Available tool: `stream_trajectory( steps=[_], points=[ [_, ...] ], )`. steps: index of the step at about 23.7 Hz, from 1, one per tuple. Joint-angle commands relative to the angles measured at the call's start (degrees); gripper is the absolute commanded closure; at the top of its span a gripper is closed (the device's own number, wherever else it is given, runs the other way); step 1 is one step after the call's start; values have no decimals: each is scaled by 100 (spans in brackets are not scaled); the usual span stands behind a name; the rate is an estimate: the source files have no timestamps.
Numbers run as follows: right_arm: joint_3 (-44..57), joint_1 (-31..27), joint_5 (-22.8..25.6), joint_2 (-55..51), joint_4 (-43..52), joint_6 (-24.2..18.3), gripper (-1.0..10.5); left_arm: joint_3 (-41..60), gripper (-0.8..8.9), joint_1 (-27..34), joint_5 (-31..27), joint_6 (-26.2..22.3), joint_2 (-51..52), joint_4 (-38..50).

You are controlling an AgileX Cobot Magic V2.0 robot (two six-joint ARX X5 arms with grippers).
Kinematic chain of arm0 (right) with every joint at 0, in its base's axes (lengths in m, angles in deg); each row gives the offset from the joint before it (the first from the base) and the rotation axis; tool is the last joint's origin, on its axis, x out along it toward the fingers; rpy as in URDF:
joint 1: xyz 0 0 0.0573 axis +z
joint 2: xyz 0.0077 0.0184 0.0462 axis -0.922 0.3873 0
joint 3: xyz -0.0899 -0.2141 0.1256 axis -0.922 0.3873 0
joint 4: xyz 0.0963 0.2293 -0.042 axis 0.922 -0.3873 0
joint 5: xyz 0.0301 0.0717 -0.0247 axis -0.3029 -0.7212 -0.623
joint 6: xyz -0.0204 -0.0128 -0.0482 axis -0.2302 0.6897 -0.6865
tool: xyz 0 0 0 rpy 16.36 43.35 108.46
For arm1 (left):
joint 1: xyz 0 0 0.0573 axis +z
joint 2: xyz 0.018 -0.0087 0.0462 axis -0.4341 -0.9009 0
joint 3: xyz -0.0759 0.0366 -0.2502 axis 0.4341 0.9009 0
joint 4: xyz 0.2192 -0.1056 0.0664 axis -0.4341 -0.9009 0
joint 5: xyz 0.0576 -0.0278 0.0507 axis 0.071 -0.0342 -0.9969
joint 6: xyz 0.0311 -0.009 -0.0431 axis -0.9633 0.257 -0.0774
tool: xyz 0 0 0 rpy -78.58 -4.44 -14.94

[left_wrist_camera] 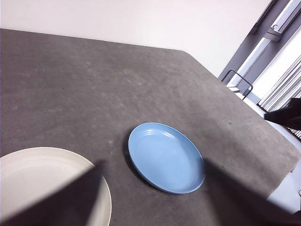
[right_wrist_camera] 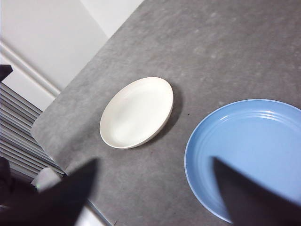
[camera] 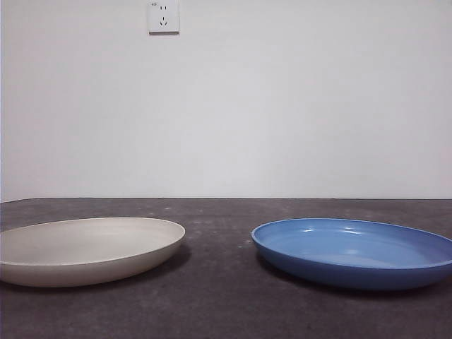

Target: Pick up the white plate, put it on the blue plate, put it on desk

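In the front view, the white plate (camera: 88,248) is seen lying flat on the desk (camera: 219,304) at the left, and the blue plate (camera: 355,251) lies flat at the right. The two plates are apart, with a bare strip of dark tabletop between them. A white wall socket (camera: 163,16) is mounted high on the far wall. No arm is seen here.

In the left wrist view, the left gripper (left_wrist_camera: 150,207) is held high above the desk (left_wrist_camera: 94,94), its jaws spread wide with nothing between them. The blue plate (left_wrist_camera: 166,157) and part of the white plate (left_wrist_camera: 42,179) are seen below.

In the right wrist view, the right gripper (right_wrist_camera: 155,197) is likewise raised, its jaws wide apart and empty. The white plate (right_wrist_camera: 137,112) is seen beyond the blue plate (right_wrist_camera: 249,150).
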Motion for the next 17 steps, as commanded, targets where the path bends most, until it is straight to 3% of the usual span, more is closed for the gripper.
stream_trajectory(
  steps=[1, 5, 11, 17],
  points=[
    [-94, 22, 13, 22, 42, -79, 332, -107, 214, -13, 35, -15, -11, 59],
    [-94, 24, 328, 22, -26, -87, 330, -107, 214, -13, 35, 144, -9, 13],
    [-94, 22, 321, 22, -42, -87, 331, -107, 220, -2, 44, 680, -101, -586],
    [-94, 24, 297, 22, -46, -57, 331, -111, 220, 232, 284, 763, -686, -1211]
  ],
)
